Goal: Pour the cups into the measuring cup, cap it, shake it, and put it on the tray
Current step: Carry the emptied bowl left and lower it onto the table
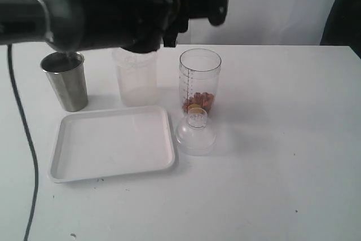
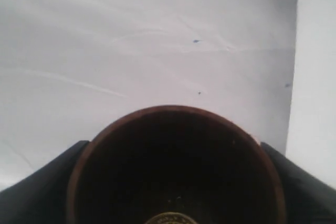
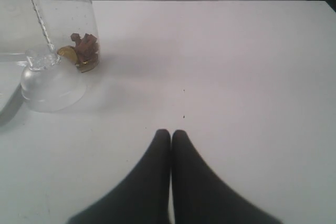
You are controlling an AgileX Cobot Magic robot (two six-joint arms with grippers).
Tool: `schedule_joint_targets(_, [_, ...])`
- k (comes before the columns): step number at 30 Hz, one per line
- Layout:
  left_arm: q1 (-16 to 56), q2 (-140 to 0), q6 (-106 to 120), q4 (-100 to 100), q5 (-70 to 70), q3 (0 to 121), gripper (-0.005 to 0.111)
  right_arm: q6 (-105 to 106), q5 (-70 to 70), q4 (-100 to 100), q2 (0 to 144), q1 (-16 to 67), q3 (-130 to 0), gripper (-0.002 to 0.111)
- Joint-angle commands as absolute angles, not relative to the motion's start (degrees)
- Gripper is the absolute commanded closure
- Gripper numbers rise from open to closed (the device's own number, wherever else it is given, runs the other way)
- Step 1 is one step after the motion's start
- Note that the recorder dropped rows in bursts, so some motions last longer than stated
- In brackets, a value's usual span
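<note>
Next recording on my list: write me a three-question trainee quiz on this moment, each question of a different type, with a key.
1. True or false: the tapered shiny steel tumbler stands on the flat white rectangular plastic tray.
2. What is the left gripper holding? A) the clear domed lid B) the squat brown wooden cup C) the frosted plastic cup
3. Fill in: the right gripper is ____ (open or shut), with nothing between its jaws.

Key: 1 false; 2 B; 3 shut.
</note>
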State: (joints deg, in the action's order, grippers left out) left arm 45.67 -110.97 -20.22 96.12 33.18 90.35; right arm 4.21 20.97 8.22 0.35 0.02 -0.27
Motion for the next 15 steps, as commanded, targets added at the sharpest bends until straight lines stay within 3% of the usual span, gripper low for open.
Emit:
schedule_joint_targets(1, [42.23,-104.40,-31.58,79.36,33.17,90.44,0.107,4.11,20.52,8.05,0.00,0.22,0.00,0.108])
schedule_joint_targets(9, [27.59,-95.70,-19.12,30.80,18.05,85.58,0.107,4.11,20.52,8.05,0.00,0.22,0.00,0.108])
schedule_joint_targets(13, [21.59,-90.99,-18.03,22.01,10.58,76.98,0.107,4.11,20.52,8.05,0.00,0.22,0.00,0.108])
schedule_joint_targets(15, [16.80,-86.34,-18.18,17.46,1.82,67.22,0.107,4.11,20.52,8.05,0.00,0.22,0.00,0.108])
